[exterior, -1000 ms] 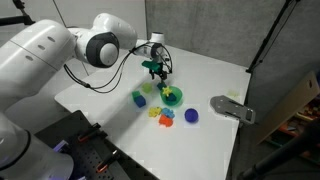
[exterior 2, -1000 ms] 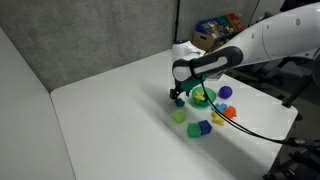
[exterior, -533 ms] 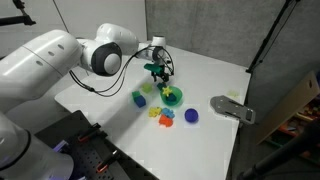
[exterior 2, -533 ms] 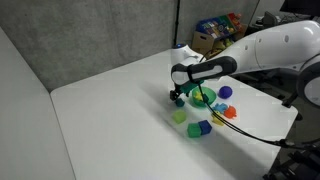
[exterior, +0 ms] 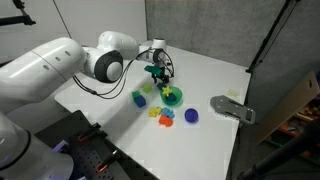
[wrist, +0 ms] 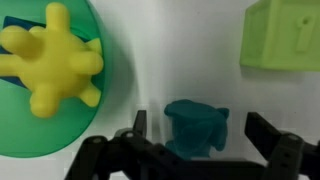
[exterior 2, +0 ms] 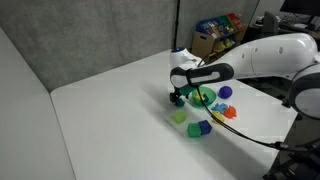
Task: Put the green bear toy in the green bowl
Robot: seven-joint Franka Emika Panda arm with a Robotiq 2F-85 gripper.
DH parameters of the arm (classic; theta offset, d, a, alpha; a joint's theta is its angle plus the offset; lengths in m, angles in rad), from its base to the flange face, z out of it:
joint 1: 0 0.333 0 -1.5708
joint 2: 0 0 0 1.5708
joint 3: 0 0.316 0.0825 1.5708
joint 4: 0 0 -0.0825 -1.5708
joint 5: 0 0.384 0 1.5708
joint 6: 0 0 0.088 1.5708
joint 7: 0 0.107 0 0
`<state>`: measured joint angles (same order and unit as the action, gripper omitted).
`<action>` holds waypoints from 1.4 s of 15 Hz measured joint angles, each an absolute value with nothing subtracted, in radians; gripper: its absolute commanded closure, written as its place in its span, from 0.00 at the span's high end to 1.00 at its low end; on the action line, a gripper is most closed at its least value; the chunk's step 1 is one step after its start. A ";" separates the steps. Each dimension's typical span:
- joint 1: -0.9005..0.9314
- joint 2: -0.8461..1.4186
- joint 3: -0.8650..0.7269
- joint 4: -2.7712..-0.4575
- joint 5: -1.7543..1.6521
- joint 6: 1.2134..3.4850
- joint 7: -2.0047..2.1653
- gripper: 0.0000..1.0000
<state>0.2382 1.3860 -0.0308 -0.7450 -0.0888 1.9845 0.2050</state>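
Note:
The green bear toy (wrist: 197,118) is a dark teal-green lump standing on the white table. My gripper (wrist: 202,130) is open, with one finger on each side of the bear and a small gap at both sides. The green bowl (wrist: 95,130) lies just left of the bear in the wrist view and holds a yellow spiky toy (wrist: 52,58). In both exterior views the gripper (exterior: 155,73) (exterior 2: 180,96) is low over the table next to the bowl (exterior: 173,97) (exterior 2: 204,97).
A yellow-green block (wrist: 281,34) (exterior 2: 179,116) lies near the bear. A blue cube (exterior: 139,98) (exterior 2: 203,127), a blue ball (exterior: 191,115) (exterior 2: 226,92) and small orange and yellow pieces (exterior: 161,116) lie round the bowl. A grey fixture (exterior: 232,108) sits at the table edge.
The gripper has sunk slightly toward the table beside the bowl, and the arm's upper links have shifted. The objects have not moved.

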 measured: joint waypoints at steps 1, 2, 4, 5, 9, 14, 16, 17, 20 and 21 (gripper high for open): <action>0.239 1.397 -0.031 -0.731 -0.089 1.978 0.205 0.66; 0.240 1.406 -0.031 -0.718 -0.089 1.970 0.205 0.58; 0.243 1.425 -0.031 -0.690 -0.089 1.955 0.206 0.40; 0.246 1.433 -0.032 -0.674 -0.089 1.947 0.208 0.35; 0.250 1.437 -0.039 -0.621 -0.089 1.925 0.221 0.18; 0.249 1.424 -0.058 -0.564 -0.089 1.922 0.251 0.16; 0.245 1.407 -0.068 -0.554 -0.089 1.918 0.265 0.16; 0.242 1.399 -0.073 -0.550 -0.089 1.914 0.274 0.16; 0.228 1.368 -0.092 -0.549 -0.089 1.887 0.294 0.16; 0.222 1.358 -0.098 -0.549 -0.089 1.875 0.296 0.16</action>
<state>0.2219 1.3578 -0.0981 -0.5489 -0.0888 1.8748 0.2958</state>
